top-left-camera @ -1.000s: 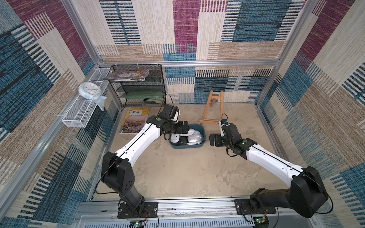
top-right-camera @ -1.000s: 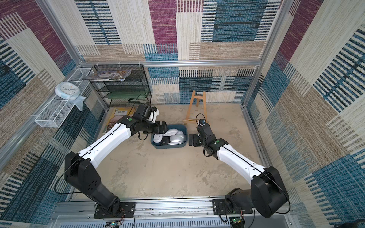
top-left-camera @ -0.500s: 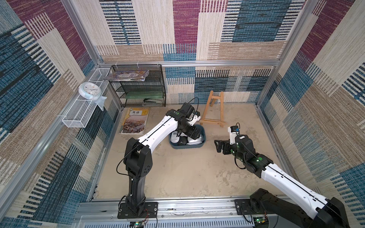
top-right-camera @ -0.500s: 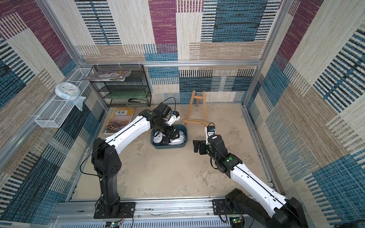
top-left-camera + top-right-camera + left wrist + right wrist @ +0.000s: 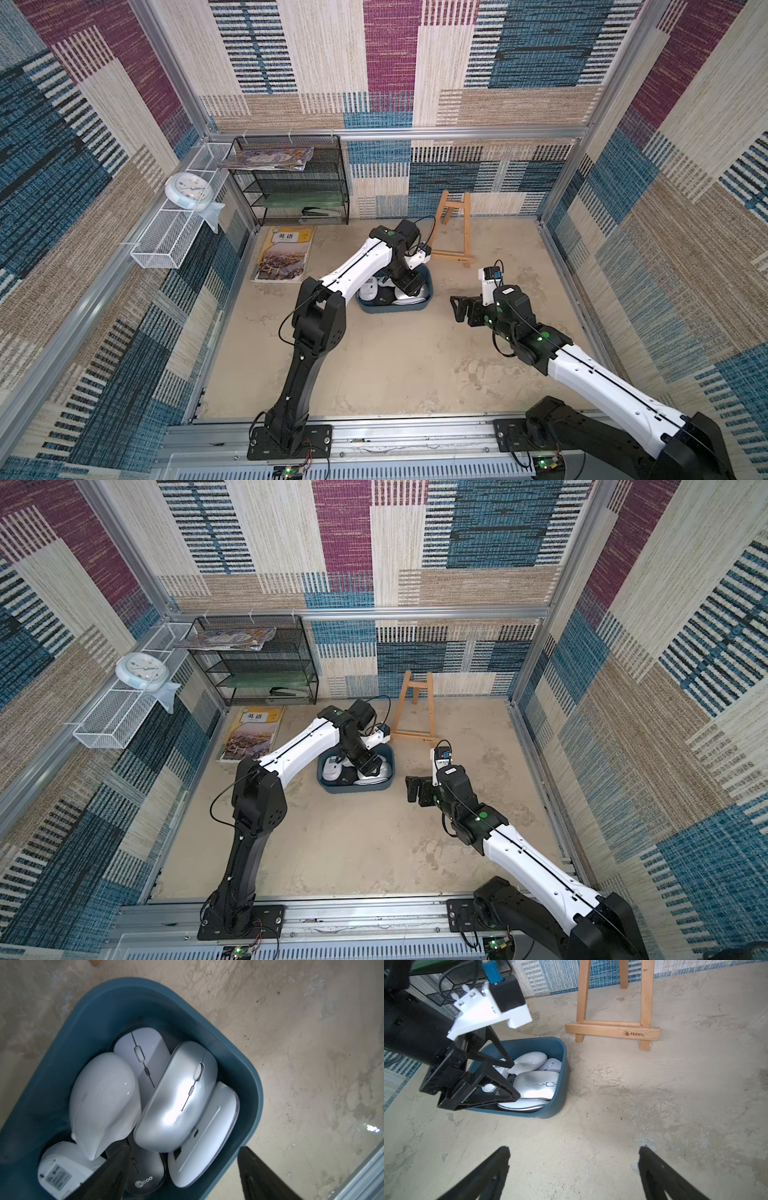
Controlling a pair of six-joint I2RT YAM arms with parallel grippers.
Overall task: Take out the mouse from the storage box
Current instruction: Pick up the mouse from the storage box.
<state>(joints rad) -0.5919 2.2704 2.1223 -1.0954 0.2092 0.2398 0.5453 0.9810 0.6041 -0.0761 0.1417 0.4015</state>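
The left fingers [image 5: 368,766] are hovering released, with the silver mouse [image 5: 178,1097] lying between their tips inside the storage box [image 5: 353,789]. The right fingers [image 5: 415,789] are hanging released, well apart from it.

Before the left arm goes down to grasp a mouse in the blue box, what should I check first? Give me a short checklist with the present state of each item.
1. The left gripper is open and holds nothing: ok.
2. It is above the storage box: ok.
3. The silver mouse lies on top of the others, uncovered: ok.
4. The fingers will pass inside the box wall: cannot tell; one is close to the rim.
5. The right gripper is open, over the floor, apart from the box: ok.
6. The wooden easel stands apart from the box: ok.
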